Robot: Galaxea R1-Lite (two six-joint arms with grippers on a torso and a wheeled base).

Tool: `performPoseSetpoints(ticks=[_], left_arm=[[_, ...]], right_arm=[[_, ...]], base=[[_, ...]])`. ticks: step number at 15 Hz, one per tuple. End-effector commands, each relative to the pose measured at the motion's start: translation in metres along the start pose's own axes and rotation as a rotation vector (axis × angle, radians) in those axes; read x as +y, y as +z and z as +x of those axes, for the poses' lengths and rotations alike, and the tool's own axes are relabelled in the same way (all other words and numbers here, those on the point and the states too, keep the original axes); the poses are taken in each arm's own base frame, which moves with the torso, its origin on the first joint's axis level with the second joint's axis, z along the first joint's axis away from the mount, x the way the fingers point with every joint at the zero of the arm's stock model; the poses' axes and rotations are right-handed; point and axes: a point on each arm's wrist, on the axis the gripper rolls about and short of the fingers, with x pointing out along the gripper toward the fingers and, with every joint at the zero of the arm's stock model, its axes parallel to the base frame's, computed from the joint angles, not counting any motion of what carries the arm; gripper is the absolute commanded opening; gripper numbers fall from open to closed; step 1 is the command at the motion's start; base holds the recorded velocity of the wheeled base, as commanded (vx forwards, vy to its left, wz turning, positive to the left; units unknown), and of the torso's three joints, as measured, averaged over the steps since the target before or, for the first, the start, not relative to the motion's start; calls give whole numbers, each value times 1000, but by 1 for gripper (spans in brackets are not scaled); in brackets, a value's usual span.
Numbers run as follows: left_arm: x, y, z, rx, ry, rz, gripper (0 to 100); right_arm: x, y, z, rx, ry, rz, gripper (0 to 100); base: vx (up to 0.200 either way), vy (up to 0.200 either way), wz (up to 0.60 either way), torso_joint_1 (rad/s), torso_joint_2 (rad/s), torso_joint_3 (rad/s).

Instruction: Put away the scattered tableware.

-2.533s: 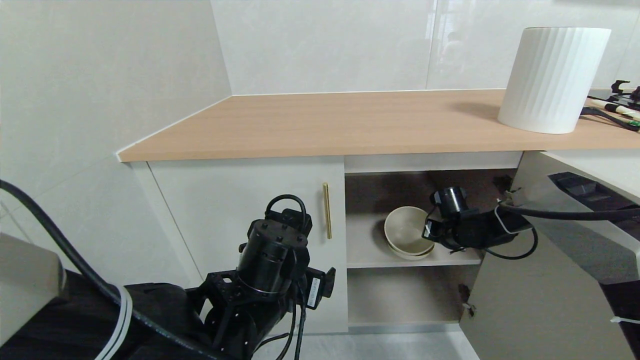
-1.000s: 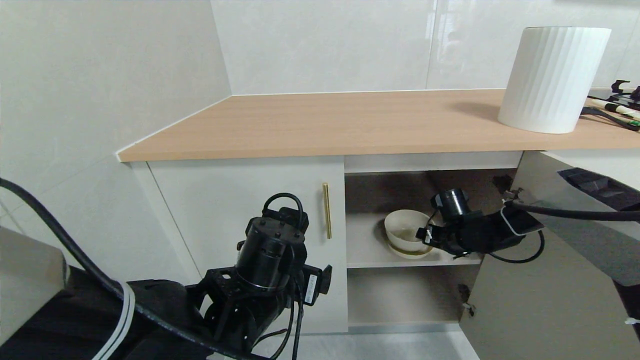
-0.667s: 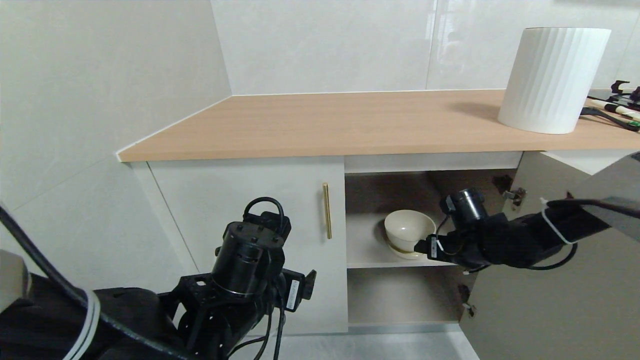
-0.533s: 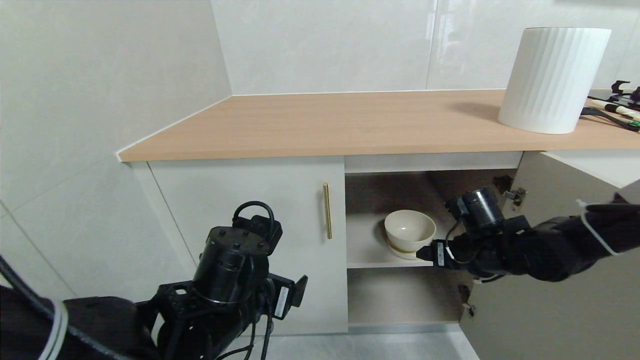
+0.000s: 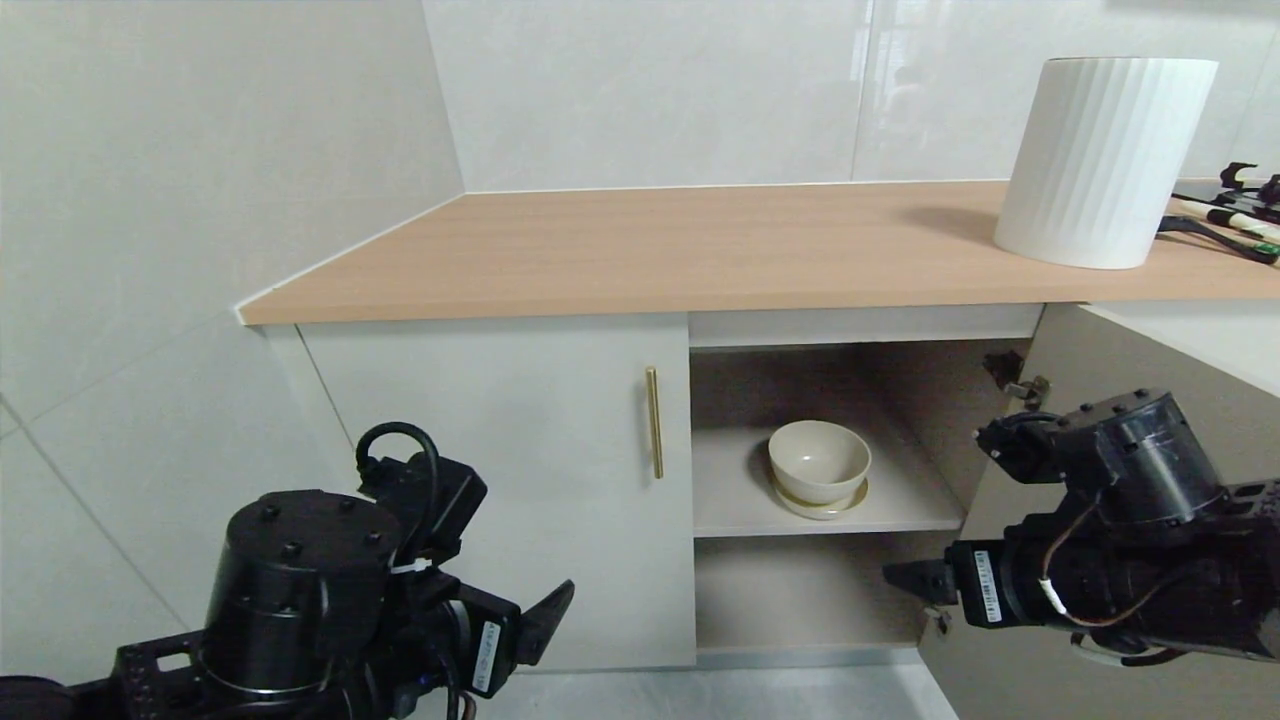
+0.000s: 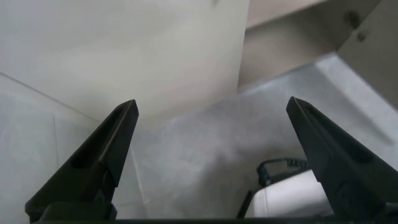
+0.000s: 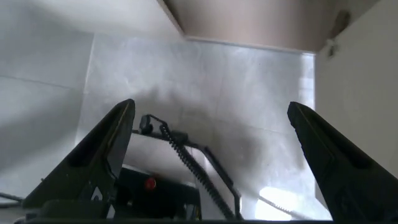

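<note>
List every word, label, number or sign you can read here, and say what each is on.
Nothing can be read.
Left sticker, white, on the left gripper: print too small to read.
Right sticker, white, on the right gripper: print too small to read.
Bowl, ribbed white container, cupboard door and counter: no text shows.

We see our right gripper (image 7: 211, 109) spread wide and holding nothing over the grey floor (image 7: 205, 62), near the cabinet's base (image 7: 249, 18) and open door (image 7: 367, 56).
</note>
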Motion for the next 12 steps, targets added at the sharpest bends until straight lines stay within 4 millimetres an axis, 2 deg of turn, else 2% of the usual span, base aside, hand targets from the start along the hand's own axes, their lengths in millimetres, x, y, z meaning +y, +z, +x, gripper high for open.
performPoseSetpoints(ticks=[1,4,12], left_arm=[[-3,9,5,-15,-1,-3,100],[-7,9,13,1,12,9,100],[-5,3,11,13,39,14,100]], right_arm=[[3,2,-7,-33,-14,-7,100],[11,-6,2,-6,-43,-41,100],[12,-14,6,26,-48,-53,100]], base=[[0,0,0,0,0,0],[0,0,0,0,0,0],[-200,0,0,2,1,1]])
